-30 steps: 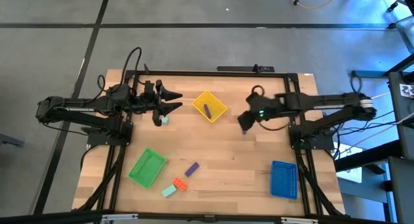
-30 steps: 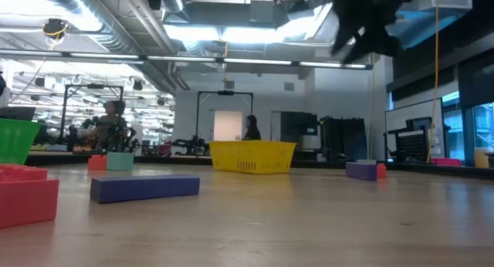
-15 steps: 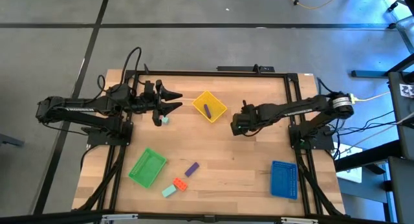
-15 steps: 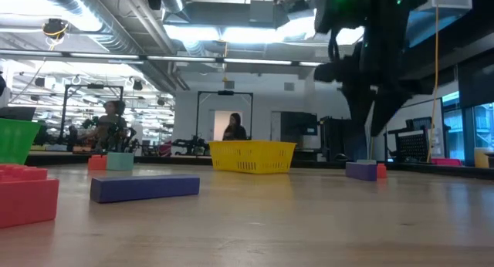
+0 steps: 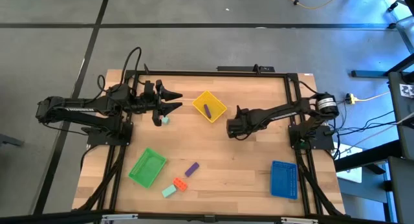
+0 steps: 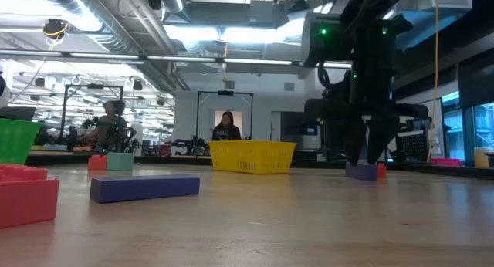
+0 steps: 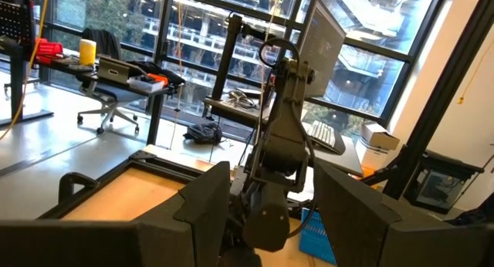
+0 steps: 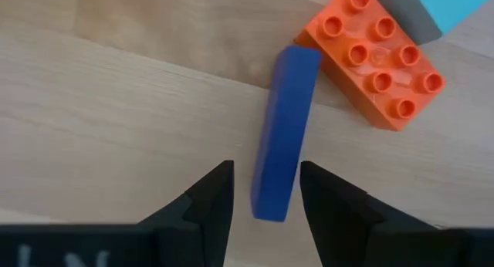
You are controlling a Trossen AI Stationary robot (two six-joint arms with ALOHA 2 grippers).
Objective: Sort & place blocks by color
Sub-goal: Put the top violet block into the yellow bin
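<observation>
The main risk is coming from the orange studded block (image 8: 373, 61), which is touching the far end of the purple block (image 8: 284, 120) that the right hand (image 8: 264, 170) is lining up on. If the hand is closing from here, it is probably gripping only the near end of that long block, so the block may be swinging or tilting as it lifts. It may also be dragging the orange block along, or nudging the teal block (image 8: 432, 6) just behind it. The purple block is also lying slightly askew between the fingers (image 8: 210, 201), so one finger could be meeting it first and pushing it sideways on the desk (image 8: 116, 105). The right hand is standing partly open, low over the middle of the desk near the yellow tray (image 5: 217, 101), straddling the block with a gap on each side and holding nothing. The left hand (image 5: 173, 100) is waiting partly open and empty at the desk's left edge.
</observation>
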